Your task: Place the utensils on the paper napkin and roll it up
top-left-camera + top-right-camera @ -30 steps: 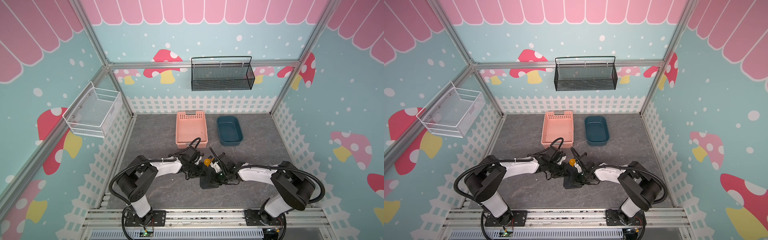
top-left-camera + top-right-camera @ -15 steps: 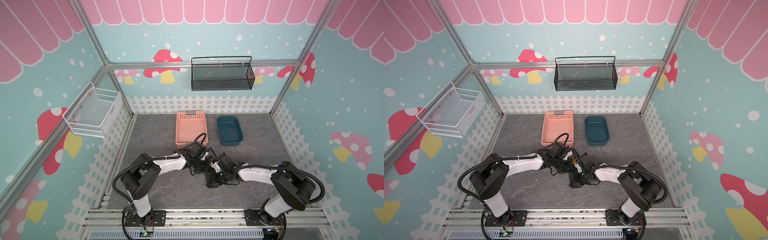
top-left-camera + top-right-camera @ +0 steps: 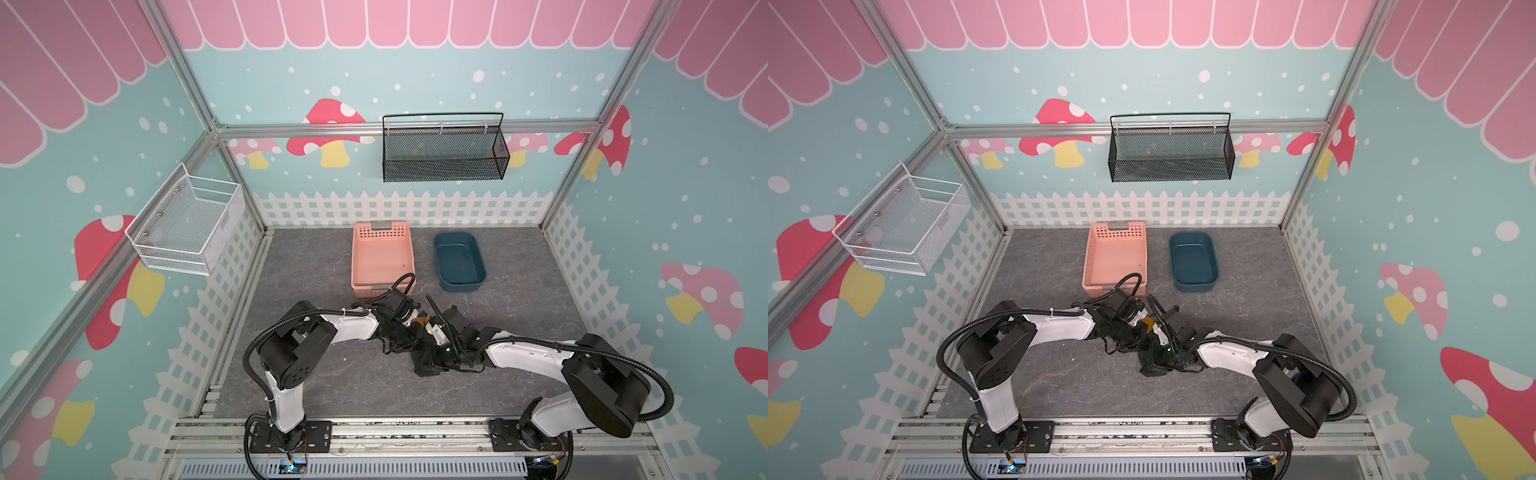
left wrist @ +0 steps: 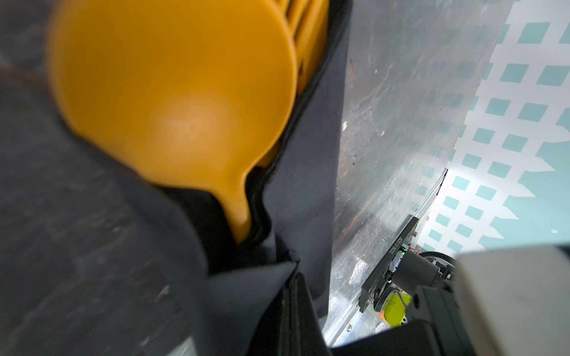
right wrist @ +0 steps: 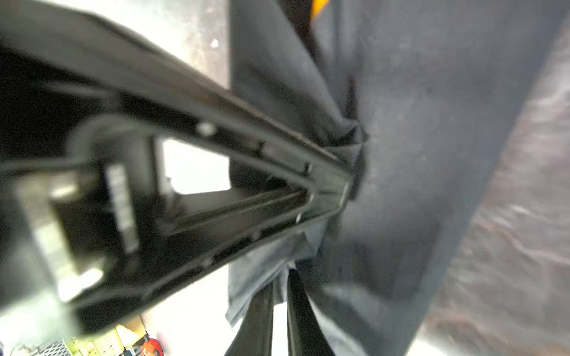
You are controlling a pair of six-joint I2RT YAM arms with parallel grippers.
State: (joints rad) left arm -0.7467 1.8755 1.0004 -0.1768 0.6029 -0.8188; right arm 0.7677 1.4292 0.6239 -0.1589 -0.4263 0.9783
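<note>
Napkin (image 3: 424, 365), black and crumpled, sits in a lump on the table (image 3: 332, 374) between my two wrists, near the front middle in both top views. Utensils (image 3: 420, 321) show at its far end as a spot of orange. Up close, the spoon (image 4: 172, 92) has its round bowl clear of the paper and its neck running down into the fold, with fork (image 4: 308, 34) tines just behind the bowl.

My left gripper (image 3: 409, 343) is pressed together, with a gathered napkin edge at its tips. My right gripper (image 5: 347, 185) pinches a bunched fold of napkin, and creases fan out from its tip, though that view is blurred.

Each of my arms rises from its base on the front rail and bends. The white forearms run low toward the middle, so the wrists nearly meet over the bundle.

The pink basket (image 3: 382, 232) stands just beyond my left wrist. The blue tub (image 3: 459, 286) stands beside it, apart from the napkin.
</note>
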